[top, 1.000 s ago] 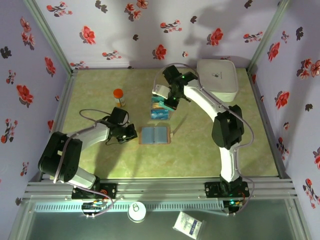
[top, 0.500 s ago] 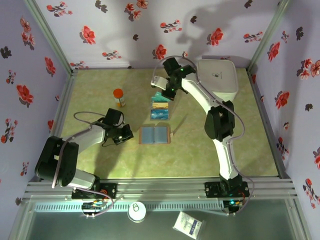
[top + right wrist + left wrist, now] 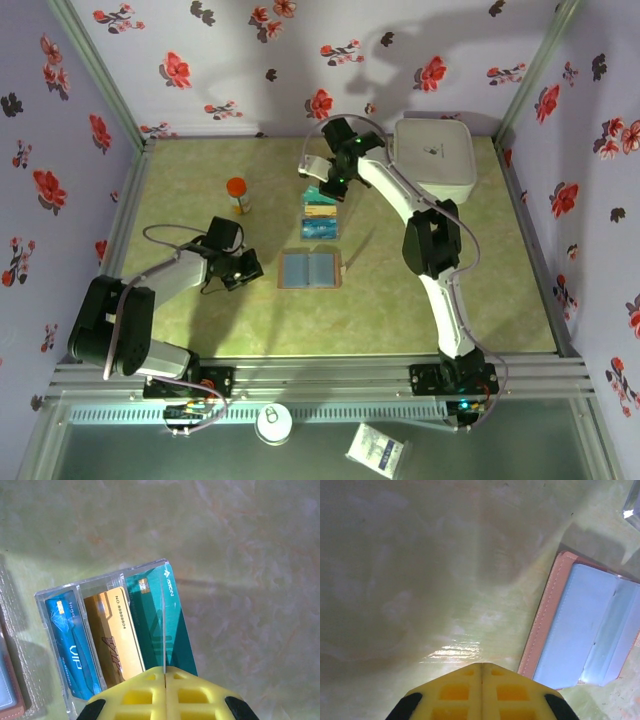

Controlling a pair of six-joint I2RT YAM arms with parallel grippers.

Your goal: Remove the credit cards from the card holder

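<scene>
The card holder [image 3: 310,270] lies open and flat mid-table, blue-grey lining up; its tan edge and lining [image 3: 585,625] also fill the right of the left wrist view. Three credit cards, teal [image 3: 150,620], yellow-tan [image 3: 117,640] and blue [image 3: 70,645], stand one behind another in a clear plastic tray [image 3: 50,600], seen from above as strips [image 3: 320,212]. My right gripper [image 3: 333,185] [image 3: 164,669] is shut, its tip over the teal card's near end; a thin pale line runs up from its seam. My left gripper [image 3: 252,268] [image 3: 481,665] is shut on nothing, just left of the card holder.
An orange-capped bottle [image 3: 237,193] stands at the back left. A white box [image 3: 435,158] sits in the back right corner. Flowered walls close in the table on three sides.
The right gripper has moved toward the far wall along the tray. The left gripper has drawn back a little to the left, away from the card holder.
</scene>
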